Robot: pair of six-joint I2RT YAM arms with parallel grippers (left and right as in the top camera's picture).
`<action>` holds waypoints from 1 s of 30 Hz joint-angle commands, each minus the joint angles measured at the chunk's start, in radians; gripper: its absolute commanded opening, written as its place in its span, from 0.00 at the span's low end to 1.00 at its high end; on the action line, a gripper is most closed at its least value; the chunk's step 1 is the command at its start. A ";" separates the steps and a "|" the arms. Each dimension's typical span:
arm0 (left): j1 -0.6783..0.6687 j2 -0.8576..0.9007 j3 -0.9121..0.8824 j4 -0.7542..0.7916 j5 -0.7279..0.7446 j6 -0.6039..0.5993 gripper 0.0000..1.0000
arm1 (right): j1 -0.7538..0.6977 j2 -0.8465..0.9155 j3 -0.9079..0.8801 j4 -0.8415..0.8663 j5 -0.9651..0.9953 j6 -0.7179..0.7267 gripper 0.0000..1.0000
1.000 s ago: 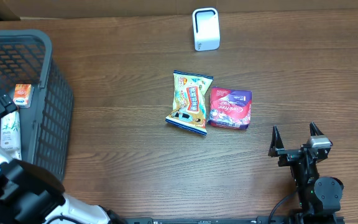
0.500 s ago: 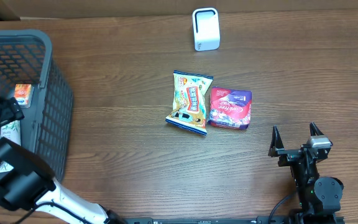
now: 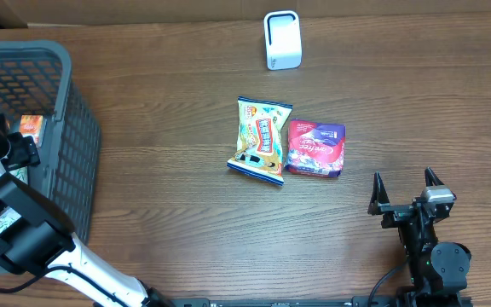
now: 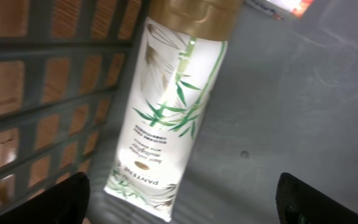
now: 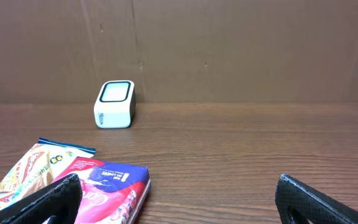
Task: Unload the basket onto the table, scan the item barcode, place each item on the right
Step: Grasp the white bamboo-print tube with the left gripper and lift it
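**Over the tube in the basket**

The table (image 3: 186, 213) is dark brown wood. A grey basket (image 3: 75, 153) stands at its left edge and a white scanner (image 3: 281, 39) at the far side. A yellow bag (image 3: 261, 141) and a pink pack (image 3: 315, 147) lie side by side in the middle.

My left gripper (image 4: 191, 202) hangs inside the basket with the fingers wide apart and nothing between them. Just under it lies the tube (image 4: 173, 112), white with green bamboo leaves and a gold cap (image 4: 194, 15). It lies flat on the basket floor, close to the mesh wall. I take it for the item to scan.

I think the tube is light. Its skin looks smooth and a little slippery, and the body is probably soft, so a hard squeeze may dent it. It is round and may roll away from one finger. I would grasp it across the middle of the body, below the cap. The wall leaves little room for a finger on that side. I see no barcode here, so it may be on the underside.

My right gripper (image 3: 403, 179) rests at the near right, fingers spread, holding nothing.
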 commanded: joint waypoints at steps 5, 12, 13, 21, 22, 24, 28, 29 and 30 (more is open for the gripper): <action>-0.060 0.016 -0.006 0.032 -0.209 0.002 0.86 | 0.008 -0.011 -0.011 0.006 0.006 -0.002 1.00; -0.083 0.016 -0.080 0.109 -0.285 0.060 0.87 | 0.008 -0.011 -0.011 0.006 0.006 -0.002 1.00; -0.083 0.016 -0.089 0.121 -0.284 0.066 0.87 | 0.008 -0.011 -0.011 0.006 0.006 -0.002 1.00; -0.083 0.016 -0.158 0.220 -0.221 0.169 0.87 | 0.008 -0.011 -0.011 0.006 0.006 -0.002 1.00; -0.083 0.016 -0.169 0.234 -0.219 0.175 0.87 | 0.008 -0.011 -0.011 0.006 0.006 -0.002 1.00; -0.083 0.016 -0.194 0.263 -0.220 0.179 0.87 | 0.008 -0.011 -0.011 0.006 0.006 -0.002 1.00; -0.077 0.016 -0.236 0.320 -0.218 0.180 0.87 | 0.008 -0.011 -0.011 0.006 0.006 -0.002 1.00; -0.072 0.016 -0.243 0.332 -0.211 0.181 0.87 | 0.008 -0.011 -0.011 0.006 0.006 -0.002 1.00; -0.069 0.016 -0.248 0.339 -0.202 0.181 0.87 | 0.008 -0.011 -0.011 0.006 0.006 -0.002 1.00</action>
